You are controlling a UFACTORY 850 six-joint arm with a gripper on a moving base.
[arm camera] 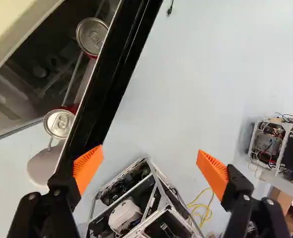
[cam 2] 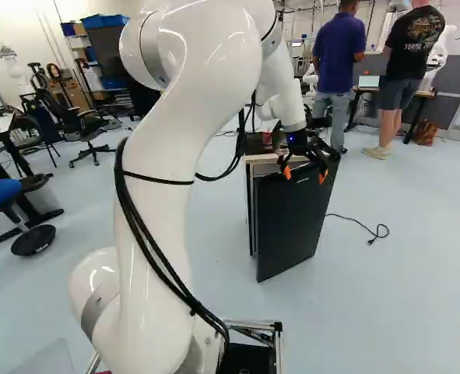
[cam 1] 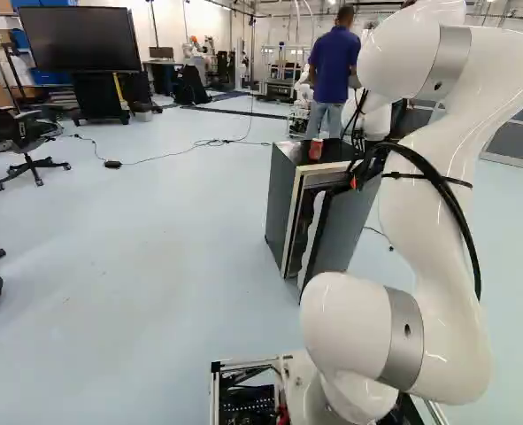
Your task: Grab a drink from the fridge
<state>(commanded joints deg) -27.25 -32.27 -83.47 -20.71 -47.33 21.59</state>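
Tool (arm camera: 150, 161) is spread wide, nothing btwn its fingers, pointing approx. straight down at the top edge of the fridge door (arm camera: 104, 84). One finger is right by that edge; can't tell if it's touching. Both seem to be on the door's outer side.

Door's ajar. Drinks are inside: nearer can (arm camera: 58, 124) & farther can (arm camera: 92, 36), both along the door's inner face, lids up, so long axes run roughly w/ the tool's line of approach. Key relation: cans lie across the door edge from the tool, on the cabinet side, outside the finger span. Nearer one is just past the finger by the edge; the other's farther along the door. Only one arm (cam 2: 159, 195) here, so no choice of side.

There's also a red item (cam 1: 316, 149) on top of the fridge (cam 1: 283, 204), prob. a can, likely the one taken from inside.

My read: late in the job, a can already out, door being closed, no drink in grip. Next is prob. pushing the door the rest of the way shut. Risks: finger catching the door edge & swinging it back open. Can should pinch OK round its body, but may slip if only the rim's caught.
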